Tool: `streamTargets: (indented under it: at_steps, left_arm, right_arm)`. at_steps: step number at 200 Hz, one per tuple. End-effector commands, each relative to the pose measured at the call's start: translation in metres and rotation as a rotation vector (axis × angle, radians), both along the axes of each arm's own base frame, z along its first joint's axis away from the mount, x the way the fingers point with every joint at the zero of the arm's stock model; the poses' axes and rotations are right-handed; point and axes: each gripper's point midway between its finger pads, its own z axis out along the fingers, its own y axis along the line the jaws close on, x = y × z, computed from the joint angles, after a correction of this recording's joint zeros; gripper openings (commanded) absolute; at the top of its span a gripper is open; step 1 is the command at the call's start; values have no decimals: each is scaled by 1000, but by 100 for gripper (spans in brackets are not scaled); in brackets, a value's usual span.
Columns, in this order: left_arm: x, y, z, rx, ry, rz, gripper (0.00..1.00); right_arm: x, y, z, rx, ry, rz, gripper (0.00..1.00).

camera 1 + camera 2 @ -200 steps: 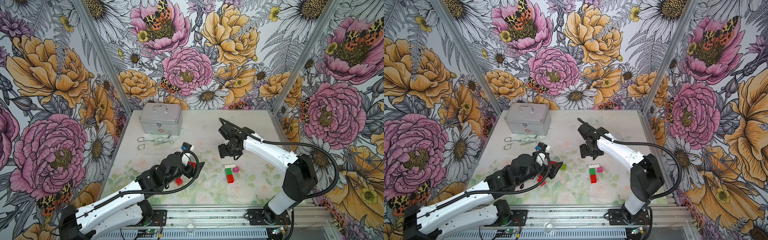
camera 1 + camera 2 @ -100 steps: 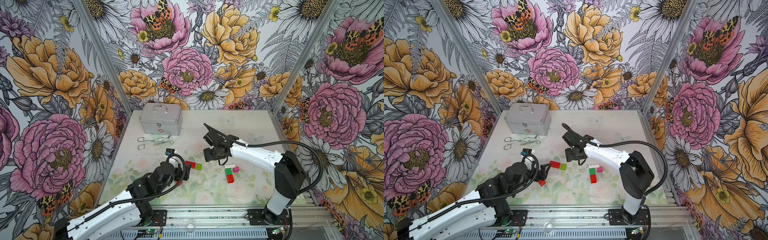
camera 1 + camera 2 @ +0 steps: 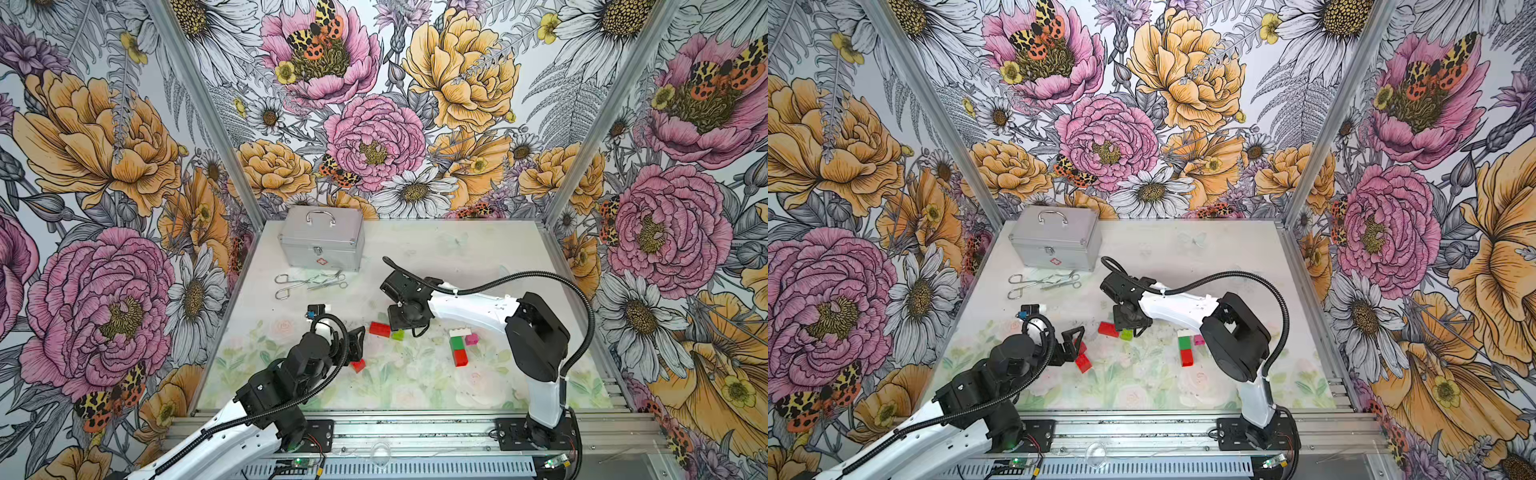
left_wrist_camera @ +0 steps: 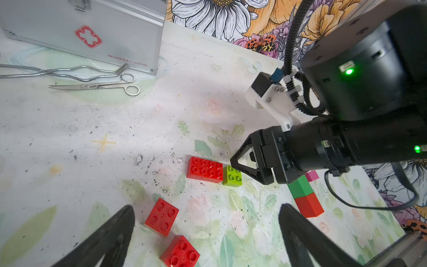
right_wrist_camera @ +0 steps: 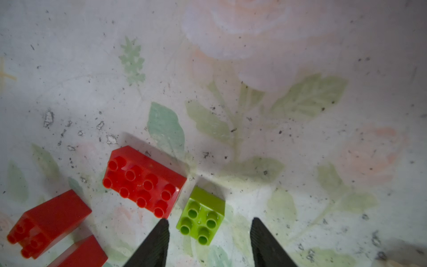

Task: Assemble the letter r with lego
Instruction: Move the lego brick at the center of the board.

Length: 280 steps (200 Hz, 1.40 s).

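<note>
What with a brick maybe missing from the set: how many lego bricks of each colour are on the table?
red bricks: 4
dark green brick: 1
lime brick: 1
pink brick: 1
white brick: 1
Total: 8
</note>
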Motion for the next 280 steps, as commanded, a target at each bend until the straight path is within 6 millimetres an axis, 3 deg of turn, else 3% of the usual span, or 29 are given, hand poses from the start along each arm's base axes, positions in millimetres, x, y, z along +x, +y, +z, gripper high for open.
streamTargets:
  at_steps: [1,130,191,262,280]
  left_arm:
    - [-2,3,-5,-1,11,4,99]
    - [3,-3,9,5,-11,-14,99]
    - [4,-4,13,-1,-18,-20,99]
    - [10,-14,20,9,-19,-53,99]
    - [14,-17,20,18,-11,-62,99]
  right_arm:
    - [0,8,-4,10,13,-25,58]
    - [-12,4,-29,-33,78,-25,52]
    - [-13,-7,-34,-85,98,-25,42]
    - [16,-40,-9,-115,47,-49,36]
    - [38,-61,-3,-115,36,-86,36]
